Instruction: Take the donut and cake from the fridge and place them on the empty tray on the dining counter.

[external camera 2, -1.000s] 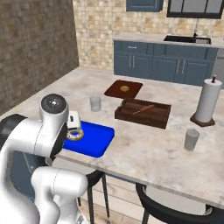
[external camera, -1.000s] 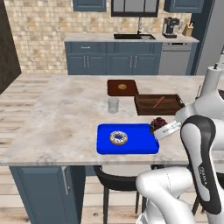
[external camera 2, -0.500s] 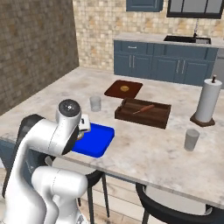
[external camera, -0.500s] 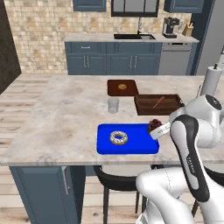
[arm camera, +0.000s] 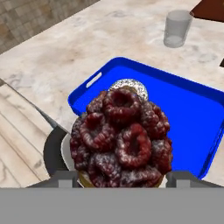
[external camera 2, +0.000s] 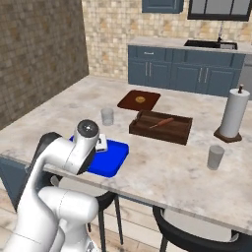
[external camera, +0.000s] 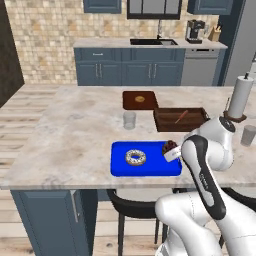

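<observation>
A bright blue tray [external camera: 120,168] lies near the front edge of the dining counter [external camera: 70,135]. The pale-iced donut [external camera: 135,157] rests left of its middle. My gripper [external camera: 172,153] hangs over the tray's right end, shut on the dark, berry-topped cake [external camera: 170,146]. In the hand view the cake [arm camera: 122,140] sits between the two fingertips [arm camera: 65,177], with the donut [arm camera: 133,85] and the tray [arm camera: 188,113] below it. From the right base view my gripper [external camera 2: 101,143] is over the tray [external camera 2: 112,160], mostly behind the arm. A tall grey side, likely the fridge [external camera: 247,35], rises at the far back right.
A glass [external camera: 129,120] stands just behind the tray. A dark wooden tray [external camera: 180,119] and a brown board [external camera: 140,99] lie farther back. A paper towel roll [external camera: 241,97] and a second glass [external camera: 248,135] are at the right. Stools sit under the counter's front edge.
The arm has swung left, carrying the cake from beside the tray's right rim to over its right end. The donut and tray have not moved.
</observation>
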